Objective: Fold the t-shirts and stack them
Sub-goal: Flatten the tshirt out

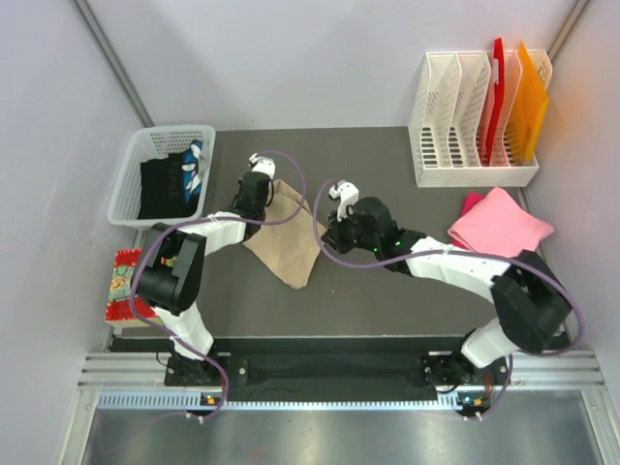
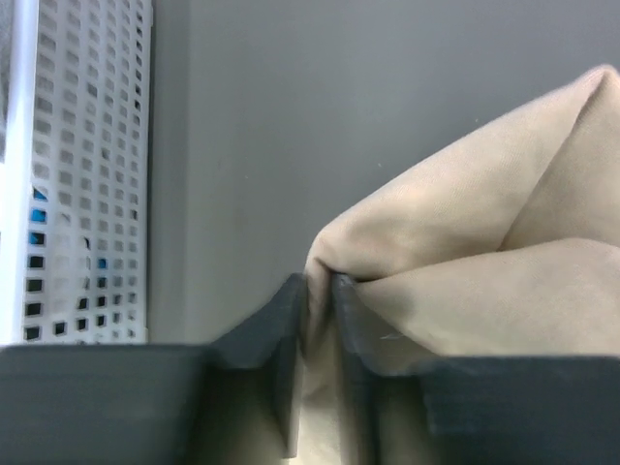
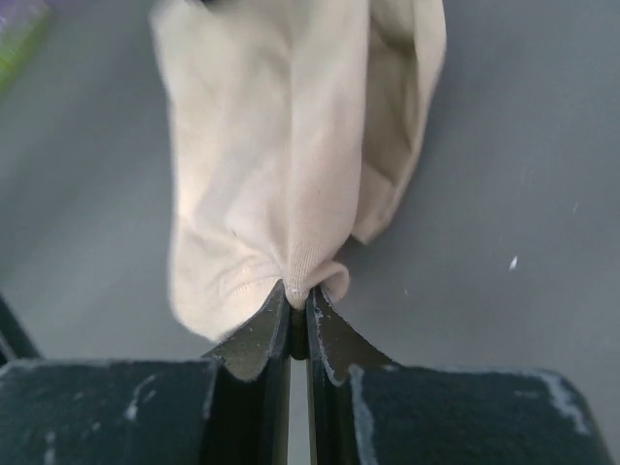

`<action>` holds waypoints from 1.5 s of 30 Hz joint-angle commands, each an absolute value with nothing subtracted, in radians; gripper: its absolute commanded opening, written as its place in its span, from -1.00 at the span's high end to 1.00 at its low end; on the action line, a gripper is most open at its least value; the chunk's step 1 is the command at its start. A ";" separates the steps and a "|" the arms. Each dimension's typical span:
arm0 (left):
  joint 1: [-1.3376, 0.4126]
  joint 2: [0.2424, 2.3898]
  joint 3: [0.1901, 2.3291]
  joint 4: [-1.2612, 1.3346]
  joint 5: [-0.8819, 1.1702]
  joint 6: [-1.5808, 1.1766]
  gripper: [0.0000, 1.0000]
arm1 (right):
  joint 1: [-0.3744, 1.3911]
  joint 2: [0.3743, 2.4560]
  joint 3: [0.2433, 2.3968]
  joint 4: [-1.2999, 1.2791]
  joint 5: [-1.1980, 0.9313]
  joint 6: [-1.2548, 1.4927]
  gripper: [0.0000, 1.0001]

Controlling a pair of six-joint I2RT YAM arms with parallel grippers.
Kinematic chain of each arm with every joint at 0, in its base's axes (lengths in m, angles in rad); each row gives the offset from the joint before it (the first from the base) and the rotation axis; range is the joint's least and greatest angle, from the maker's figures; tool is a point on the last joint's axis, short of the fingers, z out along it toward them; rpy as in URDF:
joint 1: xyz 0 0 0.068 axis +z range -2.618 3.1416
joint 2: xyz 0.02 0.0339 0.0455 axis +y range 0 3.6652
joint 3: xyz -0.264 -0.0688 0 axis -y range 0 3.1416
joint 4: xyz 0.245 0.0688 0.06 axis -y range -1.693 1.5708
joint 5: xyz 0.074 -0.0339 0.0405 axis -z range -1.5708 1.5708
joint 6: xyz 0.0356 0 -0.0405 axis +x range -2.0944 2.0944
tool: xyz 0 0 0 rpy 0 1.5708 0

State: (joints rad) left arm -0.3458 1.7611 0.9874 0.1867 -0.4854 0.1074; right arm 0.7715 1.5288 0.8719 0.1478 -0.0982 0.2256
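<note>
My left gripper [image 2: 318, 287] pinching fold of tan t-shirt [image 1: 291, 247] at its far-left corner, cloth wedged between narrow jaws. My right gripper [image 3: 298, 295] pressed tight on same shirt's right edge. Shirt bunched mid dark table [image 1: 387, 291]. Other one, pink t-shirt [image 1: 499, 223], lying far right, near white file rack [image 1: 470, 116].

Two arms are seen, the left arm [image 1: 179, 266] and the right arm [image 1: 465, 266], each built of white links joined by bulky black joint housings. A thin purple cable [image 1: 300, 184] is looped along each. Small green lights [image 1: 391, 234] are shown on the right forearm. The left claw [image 2: 320, 291] is formed of matte dark grey, wedge-shaped fingers [image 2: 276, 325]; the right claw [image 3: 298, 300] is black and flecked with white scuffs.
</note>
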 commanded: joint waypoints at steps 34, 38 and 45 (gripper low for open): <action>-0.535 1.458 0.755 0.057 -0.238 0.150 -0.22 | 0.414 1.065 1.003 -0.138 0.405 0.229 1.00; -0.568 1.535 0.782 0.069 -0.249 0.123 -0.22 | 0.413 1.083 0.991 -0.120 0.402 0.230 1.00; -0.627 1.569 0.805 0.072 -0.167 0.121 -0.23 | 0.413 1.088 0.988 -0.118 0.422 0.218 1.00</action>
